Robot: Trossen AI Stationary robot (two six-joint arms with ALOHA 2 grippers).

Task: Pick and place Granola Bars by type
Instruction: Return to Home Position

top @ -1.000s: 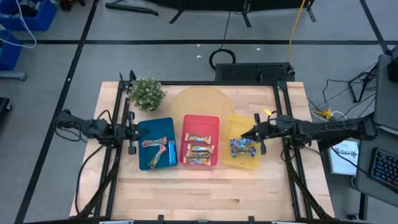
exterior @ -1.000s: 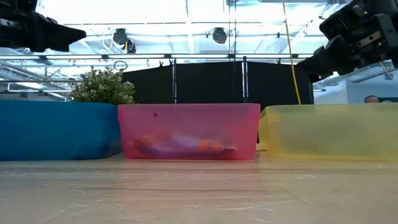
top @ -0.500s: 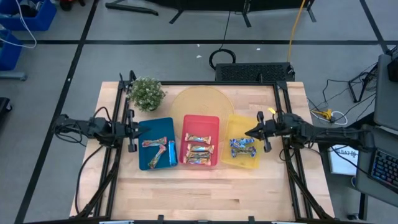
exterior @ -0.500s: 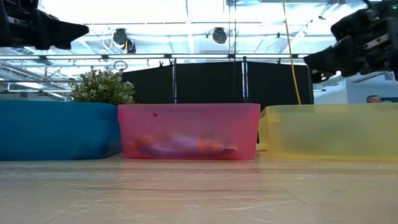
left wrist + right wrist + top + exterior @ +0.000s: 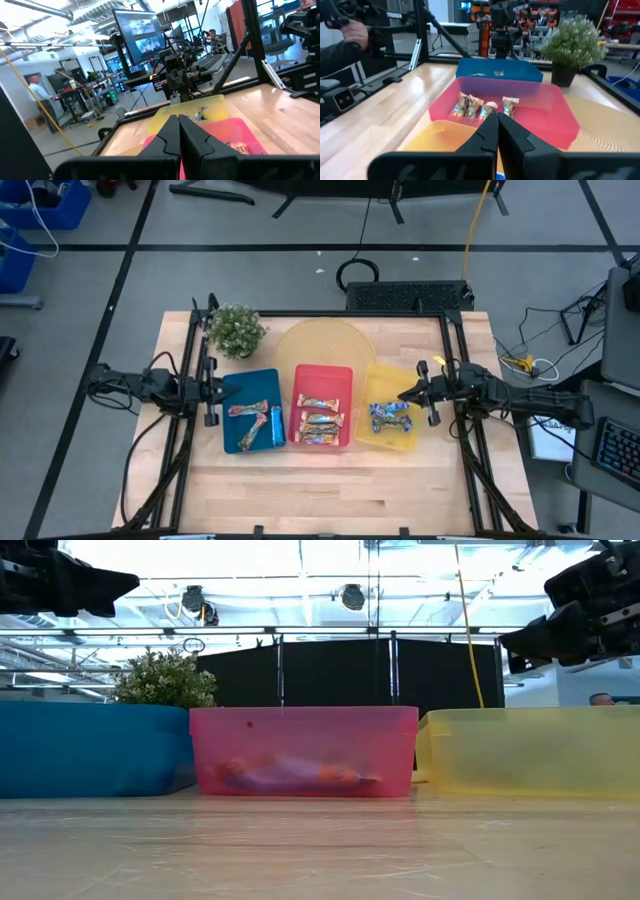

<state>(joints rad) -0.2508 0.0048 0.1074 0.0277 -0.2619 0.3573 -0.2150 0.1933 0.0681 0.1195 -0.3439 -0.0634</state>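
Right claw (image 5: 404,394): clenched, empty, hanging over the yellow tray's (image 5: 384,372) outer side. Blue granola bars (image 5: 390,416) lie in that tray, below and just beside its tip, long axes crosswise. Left claw (image 5: 232,390): clenched, empty, at the blue tray (image 5: 250,378). Way outward looks free.

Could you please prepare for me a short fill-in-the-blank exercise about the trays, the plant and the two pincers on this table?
1. The tray between the blue tray and the yellow tray is ____ in colour.
2. The blue-white granola bars lie in the ____ tray.
3. The potted plant stands nearest to the ____ tray.
4. The left pincer and the right pincer are both ____ (open or shut).

Missing words: red; yellow; blue; shut.
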